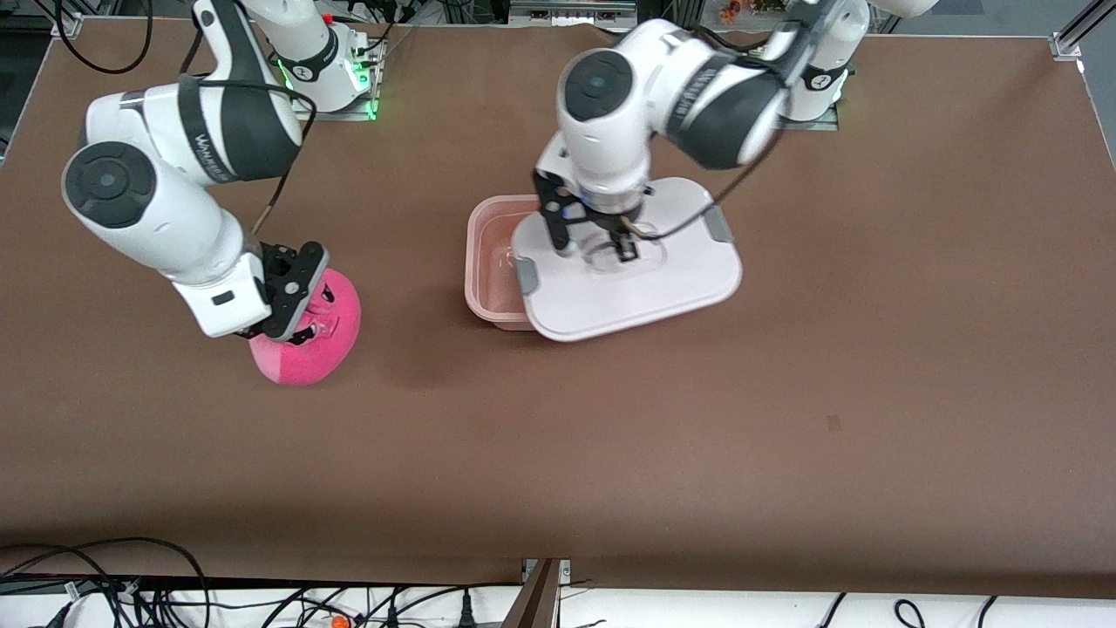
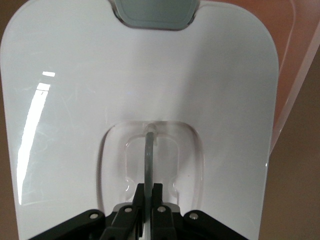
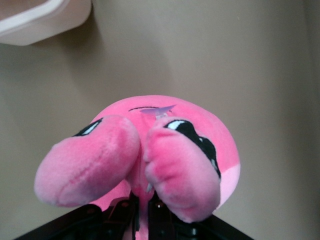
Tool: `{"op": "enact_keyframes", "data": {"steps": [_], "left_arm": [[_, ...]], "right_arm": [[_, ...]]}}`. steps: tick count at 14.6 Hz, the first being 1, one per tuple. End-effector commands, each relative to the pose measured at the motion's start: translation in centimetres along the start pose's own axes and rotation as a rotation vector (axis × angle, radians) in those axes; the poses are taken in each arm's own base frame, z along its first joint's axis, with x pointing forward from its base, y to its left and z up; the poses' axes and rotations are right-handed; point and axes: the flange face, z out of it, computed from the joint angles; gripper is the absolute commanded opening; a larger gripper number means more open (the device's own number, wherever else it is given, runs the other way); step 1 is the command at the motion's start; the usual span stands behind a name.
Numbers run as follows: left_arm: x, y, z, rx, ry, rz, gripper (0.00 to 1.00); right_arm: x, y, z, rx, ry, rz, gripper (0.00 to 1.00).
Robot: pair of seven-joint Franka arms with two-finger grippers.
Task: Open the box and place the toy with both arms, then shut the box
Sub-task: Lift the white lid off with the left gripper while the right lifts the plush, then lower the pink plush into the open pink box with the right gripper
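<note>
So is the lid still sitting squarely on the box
No, the lid sits shifted off the box, exposing part of its inside.

White arms [image 1: 166, 201], black joints, black cables (grey lettering on dark band), black hands.

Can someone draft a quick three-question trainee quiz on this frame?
1. True or false: the white plastic lid sits squarely sealed on the translucent pinkish plastic box.
2. Which end effector is shut on the round bright-pink plush toy? A) left B) right C) neither
3. Fill in: the left end effector is shut on the lid's clear recessed ____.

Key
1. False: the lid is shifted toward the left arm's end, leaving part of the box uncovered.
2. B: the right end effector pinches the toy, with the toy held above the brown table.
3. handle
</note>
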Motion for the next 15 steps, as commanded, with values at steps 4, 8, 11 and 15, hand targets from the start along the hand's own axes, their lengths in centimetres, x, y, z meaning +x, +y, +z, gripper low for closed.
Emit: {"op": "enact_keyframes", "data": {"steps": [4, 8, 11, 15], "left_arm": [[-15.1, -12.1, -2.4, -0.116, -0.021, 0.074, 0.00], [-26.5, -19.5, -1.6, -0.137, 0.017, 0.112, 0.00], [-32.6, -22.2, -1.0, -0.155, 0.025, 0.163, 0.00], [-38.8, -24.3, 0.4, -0.171, 0.035, 0.174, 0.00]], "right_arm": [[6.7, -4.2, -3.0, -0.018, -0.044, -0.163, 0.00], [16.1, -10.3, -3.2, 0.035, -0.096, -0.290, 0.00], [23.1, -16.6, -3.1, 0.017, -0.115, -0.274, 0.00], [27.1, -21.3, -0.1, -0.019, -0.174, -0.284, 0.00]]}}
